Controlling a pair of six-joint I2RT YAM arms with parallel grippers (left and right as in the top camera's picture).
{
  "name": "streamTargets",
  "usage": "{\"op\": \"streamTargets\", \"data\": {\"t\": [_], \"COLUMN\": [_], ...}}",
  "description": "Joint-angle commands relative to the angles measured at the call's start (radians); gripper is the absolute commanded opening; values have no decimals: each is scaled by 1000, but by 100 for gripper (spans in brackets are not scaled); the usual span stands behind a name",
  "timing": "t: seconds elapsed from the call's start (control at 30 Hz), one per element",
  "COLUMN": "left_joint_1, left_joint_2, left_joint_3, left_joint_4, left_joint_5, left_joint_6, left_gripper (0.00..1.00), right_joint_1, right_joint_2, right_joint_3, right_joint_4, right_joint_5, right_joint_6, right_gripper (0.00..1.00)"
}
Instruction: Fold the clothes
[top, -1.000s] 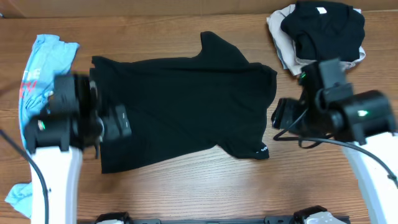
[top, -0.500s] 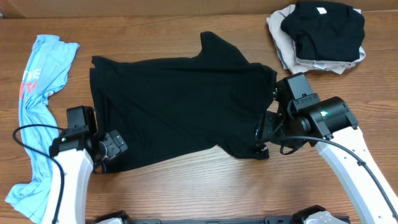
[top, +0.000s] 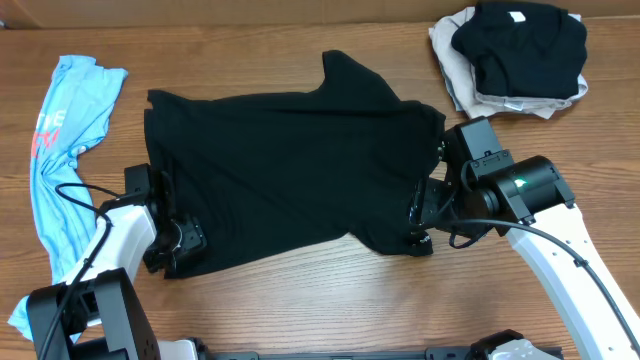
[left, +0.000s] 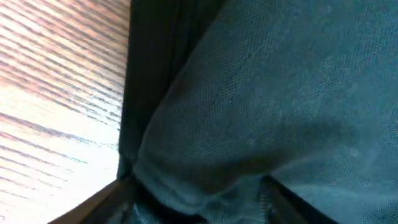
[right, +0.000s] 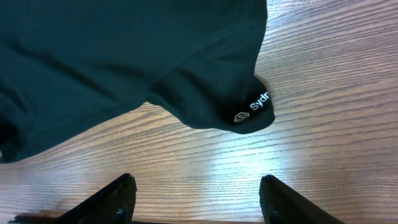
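Cloth is filling about two thirds of the left wrist view: the black shirt (top: 290, 170) is lying so close to the lens that its weave is showing, with a rolled hem (left: 186, 199) running along the bottom. Only dark, blurred slivers of the left gripper (top: 185, 245) are showing at the lower corners there. I cannot tell whether it is pinching the hem or merely straddling it. From overhead it is sitting at the shirt's lower left corner, its tips lost against the black fabric.

The right gripper (right: 202, 196) is hovering just off the shirt's lower right sleeve (right: 205, 99). Its 2 fingers (right: 118, 199) are standing wide apart, with bare wood between them, holding nothing. A white logo (right: 252, 107) on the sleeve tip is curling out of sight, so only its first letters are readable.

The black shirt is lying spread flat across the middle of the desk (top: 300, 300). A blue shirt (top: 70, 130) is lying crumpled at the left edge, its lower end partly covered by the left arm (top: 95, 290) and its red lettering showing. A pile (top: 515, 50) of black and beige clothes is sitting at the far right corner.
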Motion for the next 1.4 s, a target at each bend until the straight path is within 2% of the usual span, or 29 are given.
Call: {"op": "streamTargets", "data": {"t": [0.0, 0.07, 0.3, 0.37, 0.4, 0.47, 0.5, 0.67, 0.73, 0.9, 1.13, 1.37], "left_joint_1": [3, 3, 3, 3, 3, 4, 3, 3, 3, 3, 3, 3], "left_joint_2": [8, 8, 8, 8, 8, 8, 8, 8, 8, 8, 8, 8], "left_joint_3": [-9, -9, 11, 28, 38, 61, 79, 132, 141, 141, 141, 141], "left_joint_4": [6, 8, 6, -15, -31, -68, -95, -189, -205, -206, -200, -199], "left_joint_5": [12, 12, 12, 12, 11, 7, 0, -18, -14, -18, -18, -23], "left_joint_6": [17, 17, 17, 17, 18, 18, 17, 18, 17, 17, 17, 17], "left_gripper": [58, 52, 52, 49, 43, 10, 4, 4, 4, 4, 4, 4], "right_joint_1": [5, 5, 5, 5, 5, 5, 5, 5, 5, 5, 5, 5], "right_joint_2": [-7, -7, -7, -7, -6, -5, -3, 17, 31, 54, 90, 171], "right_joint_3": [-2, -2, -2, -2, -2, -3, -7, -64, -107, -229, -384, -482], "right_joint_4": [5, 5, 10, 9, 8, 4, 1, 13, 39, 124, 288, 434], "right_joint_5": [24, 26, 38, 41, 40, 40, 40, 37, 15, -46, -46, -21], "right_joint_6": [-6, -6, -6, -6, -6, -5, -1, 33, 33, 45, 60, 154], "right_gripper": [68, 68, 71, 71, 71, 71, 71, 70, 66, 61, 61, 59]}}
